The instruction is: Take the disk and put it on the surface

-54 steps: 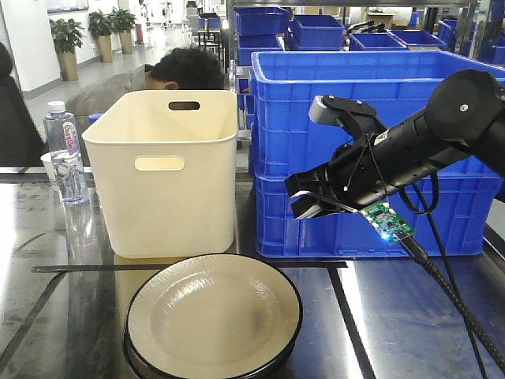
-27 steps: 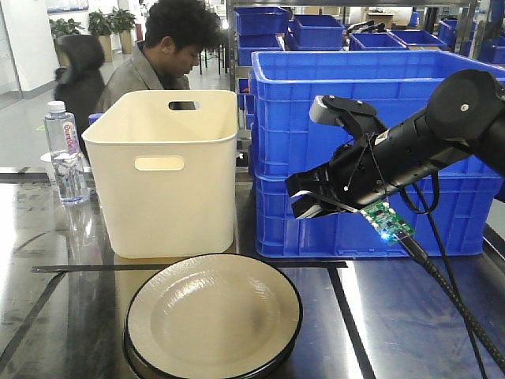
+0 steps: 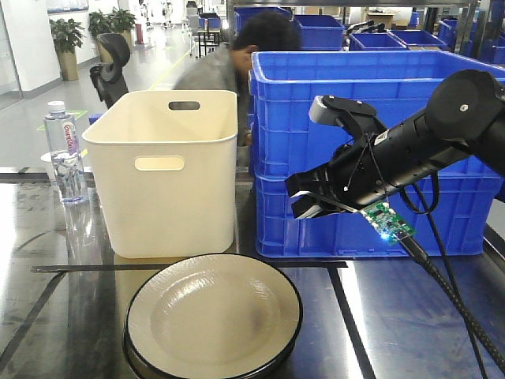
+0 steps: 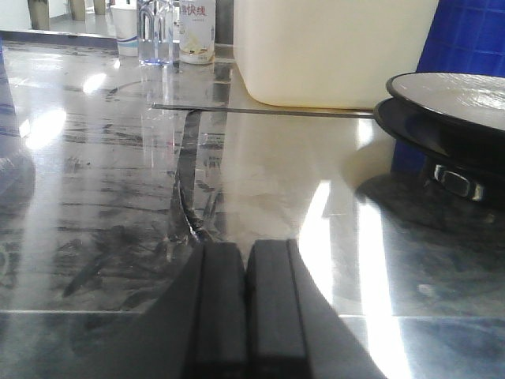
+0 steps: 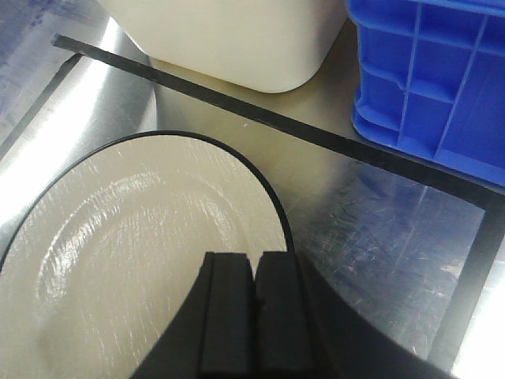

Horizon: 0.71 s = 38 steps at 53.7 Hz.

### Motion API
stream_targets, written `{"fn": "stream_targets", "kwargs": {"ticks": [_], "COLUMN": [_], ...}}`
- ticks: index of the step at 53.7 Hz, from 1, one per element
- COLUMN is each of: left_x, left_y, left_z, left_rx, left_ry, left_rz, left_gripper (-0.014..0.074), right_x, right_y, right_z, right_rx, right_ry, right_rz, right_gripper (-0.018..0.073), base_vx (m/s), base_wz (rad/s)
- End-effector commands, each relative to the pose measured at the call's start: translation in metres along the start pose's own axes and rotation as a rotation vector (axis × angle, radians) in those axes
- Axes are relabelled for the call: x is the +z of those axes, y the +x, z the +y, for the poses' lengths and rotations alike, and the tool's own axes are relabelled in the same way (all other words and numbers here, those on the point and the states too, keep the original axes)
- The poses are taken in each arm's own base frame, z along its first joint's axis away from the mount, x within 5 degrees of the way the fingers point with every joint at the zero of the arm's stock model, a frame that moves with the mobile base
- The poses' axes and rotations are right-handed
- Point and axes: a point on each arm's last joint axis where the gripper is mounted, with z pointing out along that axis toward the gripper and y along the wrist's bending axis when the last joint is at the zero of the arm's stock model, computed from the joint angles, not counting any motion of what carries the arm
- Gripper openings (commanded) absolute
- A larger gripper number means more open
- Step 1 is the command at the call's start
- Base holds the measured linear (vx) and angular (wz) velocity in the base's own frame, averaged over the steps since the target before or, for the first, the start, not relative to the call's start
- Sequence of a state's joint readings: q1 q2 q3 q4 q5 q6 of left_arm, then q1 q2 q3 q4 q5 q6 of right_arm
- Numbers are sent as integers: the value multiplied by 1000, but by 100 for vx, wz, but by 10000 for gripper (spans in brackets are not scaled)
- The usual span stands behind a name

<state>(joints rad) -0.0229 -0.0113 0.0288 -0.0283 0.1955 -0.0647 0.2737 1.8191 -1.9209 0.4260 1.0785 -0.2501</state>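
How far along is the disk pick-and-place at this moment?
Nothing looks done yet: the disk, a cream plate with a black rim, tops what looks like a stack of such plates on the metal surface. The right gripper hangs above its edge, jaws shut and empty. The left gripper, also shut, sits low over the tabletop. Grasping, lifting and placing all remain.

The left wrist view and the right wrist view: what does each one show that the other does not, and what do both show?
Only the left wrist view shows the water bottles at the far edge, the plate's dark underside from the side, and the left gripper, its fingers together.

Only the right wrist view shows the plate's cream inside from above and the right gripper, also with fingers together, above the plate's rim.

Both show the plate, the cream bin, the blue crate, the shiny metal tabletop and a black tape line.
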Motion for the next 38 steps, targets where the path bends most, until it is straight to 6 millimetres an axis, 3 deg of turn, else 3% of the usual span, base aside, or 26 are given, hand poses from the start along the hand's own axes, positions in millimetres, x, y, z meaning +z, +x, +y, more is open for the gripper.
{"fn": "stream_targets", "kwargs": {"ticks": [1, 38], "left_x": [-1, -1], "left_y": [-14, -14], "left_z": [-2, -2], "left_rx": [-3, -3], "left_ry": [15, 15], "left_rz": [-84, -84], "left_gripper": [-8, -7], "right_x": [-33, -33], "right_y": [-15, -15], "right_z": [11, 11], "right_rx": [-23, -23], "right_ry": [0, 0], "right_rz": [-141, -141], "right_gripper": [-8, -8], "base_vx": [0, 0], "base_wz": [0, 0]}}
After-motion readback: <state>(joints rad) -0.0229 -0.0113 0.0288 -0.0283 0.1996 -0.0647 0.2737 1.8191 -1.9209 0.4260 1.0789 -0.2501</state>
